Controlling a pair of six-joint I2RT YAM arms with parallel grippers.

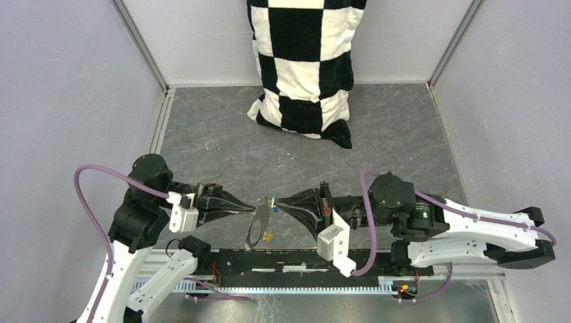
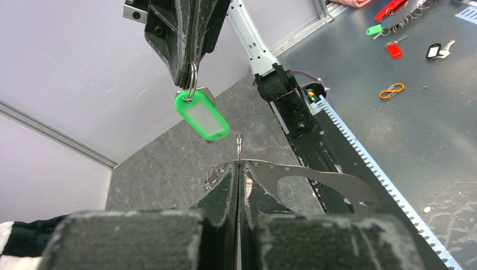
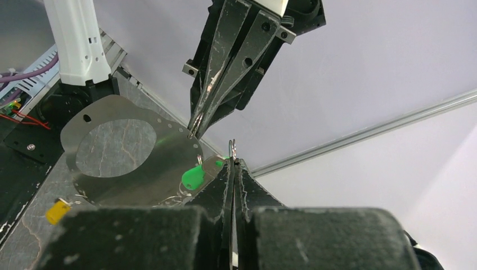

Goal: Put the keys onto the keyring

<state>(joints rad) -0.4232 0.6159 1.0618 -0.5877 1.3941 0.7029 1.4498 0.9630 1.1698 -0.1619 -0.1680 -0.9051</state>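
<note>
The black-and-white checkered cloth (image 1: 301, 64) stands well beyond the keyring (image 3: 171, 149), taking no part. Both arms meet tip to tip right over the keyring, which is held up off the table.

The left gripper (image 2: 238, 169) has its fingers pressed together on the keyring's upper edge, holding the flat grey loop so the rest hangs down toward the arm bases. The right gripper (image 3: 232, 163) faces it, just beside that pinched edge, its fingers also fully together on a thin silver ring (image 2: 193, 76) from which the green key (image 2: 202, 115) dangles.

The yellow key (image 3: 56, 211) hangs from the keyring beside its lower part. A blue speck (image 1: 276, 209) just beside the keyring, under the right fingertips, is probably the blue key – too small to say whether it is attached.

The step in hand looks like threading the green key's ring onto the keyring. The two are close but I cannot tell if they are linked. The next move calls for a very fine line-up of ring against edge – any slip in either pinch would drop the part.
</note>
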